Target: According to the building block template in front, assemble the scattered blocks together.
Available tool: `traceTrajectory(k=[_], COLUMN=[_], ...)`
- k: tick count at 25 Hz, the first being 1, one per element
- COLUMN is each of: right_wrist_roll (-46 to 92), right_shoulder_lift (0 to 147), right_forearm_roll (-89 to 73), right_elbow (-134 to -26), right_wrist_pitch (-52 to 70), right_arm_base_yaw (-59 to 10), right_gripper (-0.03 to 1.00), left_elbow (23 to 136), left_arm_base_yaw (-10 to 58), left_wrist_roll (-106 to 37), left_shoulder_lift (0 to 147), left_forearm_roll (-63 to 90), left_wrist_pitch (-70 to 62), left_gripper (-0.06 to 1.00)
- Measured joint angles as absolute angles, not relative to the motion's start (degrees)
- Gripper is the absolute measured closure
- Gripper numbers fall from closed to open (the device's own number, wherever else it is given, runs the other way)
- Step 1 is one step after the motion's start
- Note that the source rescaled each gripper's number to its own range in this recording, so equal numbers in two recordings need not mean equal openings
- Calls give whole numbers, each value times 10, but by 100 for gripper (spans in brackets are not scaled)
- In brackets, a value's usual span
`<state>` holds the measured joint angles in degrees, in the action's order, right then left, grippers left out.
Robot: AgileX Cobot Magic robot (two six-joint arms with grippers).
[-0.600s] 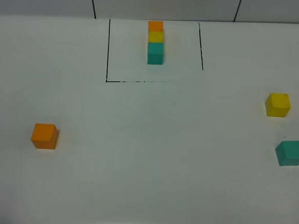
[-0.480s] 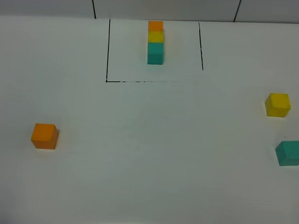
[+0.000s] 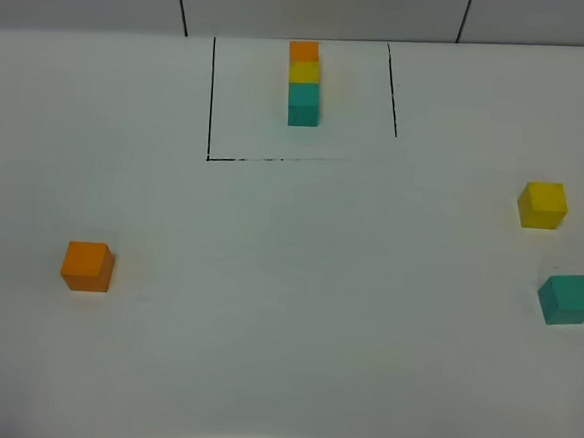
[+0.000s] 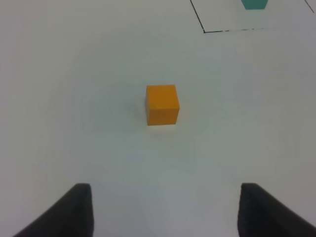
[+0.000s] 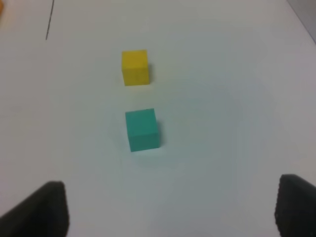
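Note:
The building block template (image 3: 304, 83) is a row of orange, yellow and teal cubes at the far middle of the white table, inside a thin black outline (image 3: 213, 93). The scattered blocks lie apart: the orange cube (image 3: 87, 265) at the left, the yellow cube (image 3: 543, 204) and the teal cube (image 3: 567, 298) at the right. My left gripper (image 4: 165, 193) is open, with the orange cube (image 4: 162, 104) ahead of its fingers. My right gripper (image 5: 173, 187) is open too, with the teal cube (image 5: 142, 129) in front and the yellow cube (image 5: 135, 66) beyond it. Neither gripper shows in the high view.
The white table (image 3: 296, 310) reaches to a grey panelled wall (image 3: 317, 5) at the back. The outline's near corner (image 4: 203, 30) and the template's teal end (image 4: 254, 4) show at the edge of the left wrist view.

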<state>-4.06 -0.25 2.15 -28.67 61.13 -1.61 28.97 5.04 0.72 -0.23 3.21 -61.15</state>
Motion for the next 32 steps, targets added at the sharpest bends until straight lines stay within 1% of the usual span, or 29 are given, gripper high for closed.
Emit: traceTrajectory(k=[20, 21, 23, 24, 29, 30, 32], right_wrist_roll=[-42, -42, -43, -43, -43, -43, -43], right_shoulder_lift=[-3, -3, -3, -3, -3, -3, -3], right_forearm_roll=[21, 21, 21, 21, 21, 21, 19], right_elbow=[-287, -287, -287, -287, -287, -287, -287], right_wrist_pitch=[611, 611, 611, 611, 611, 611, 611], right_arm_base_yaw=[-16, -16, -16, -16, -16, -16, -16], right_gripper=[27, 27, 27, 27, 27, 27, 27], left_elbow=[290, 290, 291, 294, 303, 305, 311], left_arm_base_yaw=[50, 50, 50, 50, 50, 50, 50], left_wrist_roll=[7, 7, 4, 0, -11, -11, -11], left_shoulder_lift=[-2, -1, 7, 14, 85, 110, 168], left_forearm_roll=[33, 33, 32, 32, 33, 33, 33], left_wrist_pitch=[-611, -611, -609, -605, -519, -505, -482], left_gripper=[60, 59, 53, 47, 5, -1, -5])
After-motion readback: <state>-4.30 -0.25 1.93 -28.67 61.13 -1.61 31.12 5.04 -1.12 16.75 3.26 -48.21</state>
